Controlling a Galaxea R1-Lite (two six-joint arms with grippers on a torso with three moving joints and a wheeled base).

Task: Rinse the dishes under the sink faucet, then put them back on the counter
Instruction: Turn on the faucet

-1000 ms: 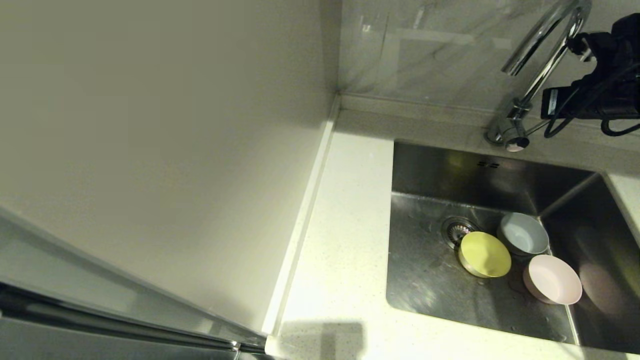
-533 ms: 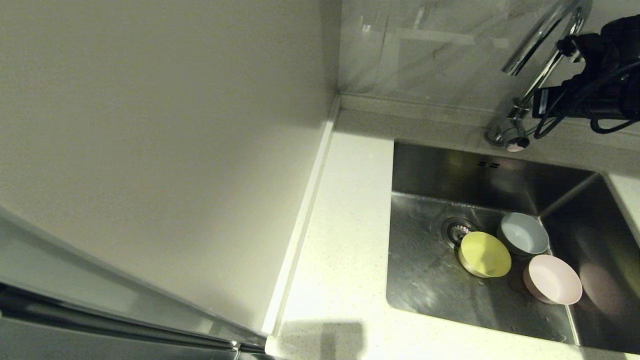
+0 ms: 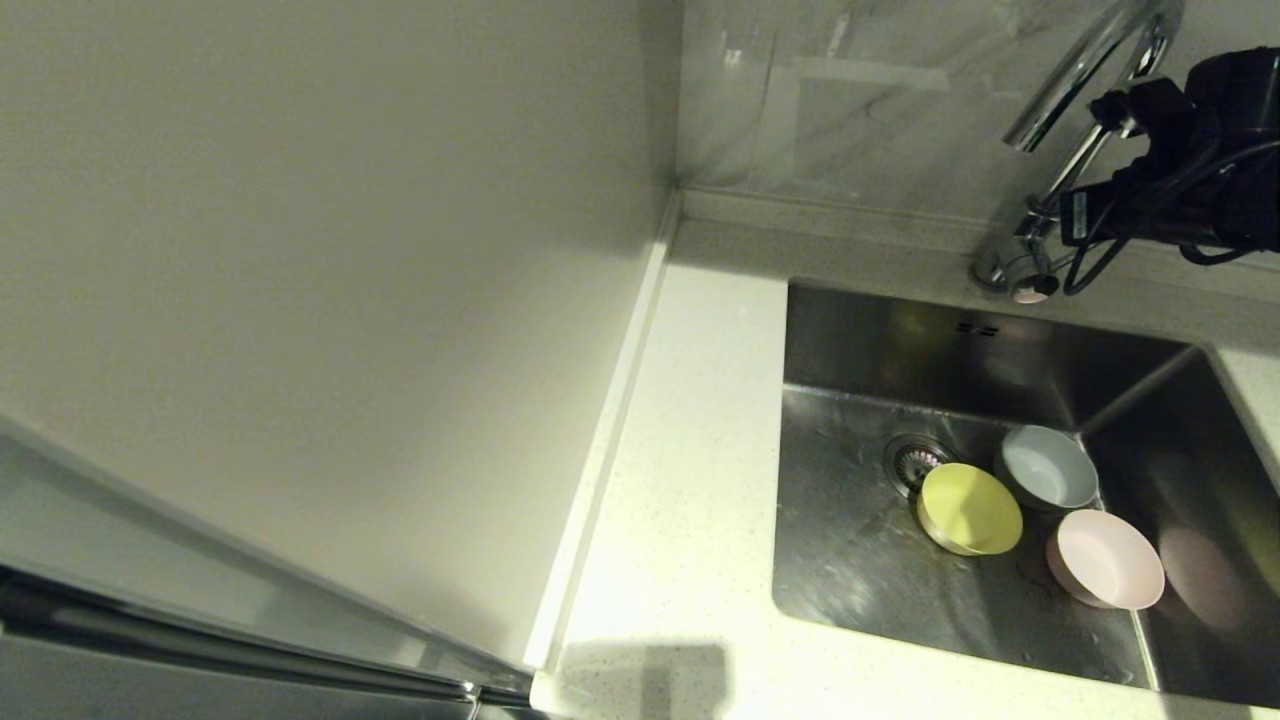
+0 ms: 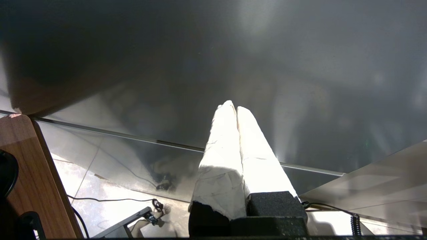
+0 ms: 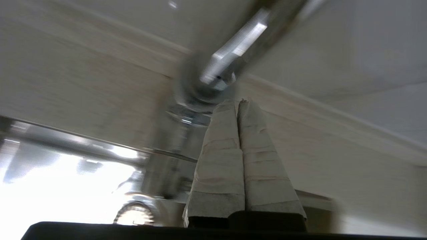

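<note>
Three bowls sit in the steel sink (image 3: 860,570), to the right of the drain (image 3: 912,460): yellow-green (image 3: 970,508), grey-blue (image 3: 1047,468) and pink (image 3: 1105,558). The chrome faucet (image 3: 1085,75) rises from the sink's far rim. My right arm (image 3: 1200,190) reaches in from the right against the faucet's stem. In the right wrist view my right gripper (image 5: 237,101) is shut and empty, its tips just short of the faucet's base (image 5: 203,86). My left gripper (image 4: 232,106) is shut, empty and parked low, facing a dark panel.
White speckled counter (image 3: 690,480) runs left of the sink, with a raised edge strip (image 3: 610,400) against the plain wall panel (image 3: 300,250). A marbled backsplash (image 3: 850,100) stands behind the faucet.
My right arm has shifted left and slightly down, closing on the faucet stem. The bowls have not moved.
</note>
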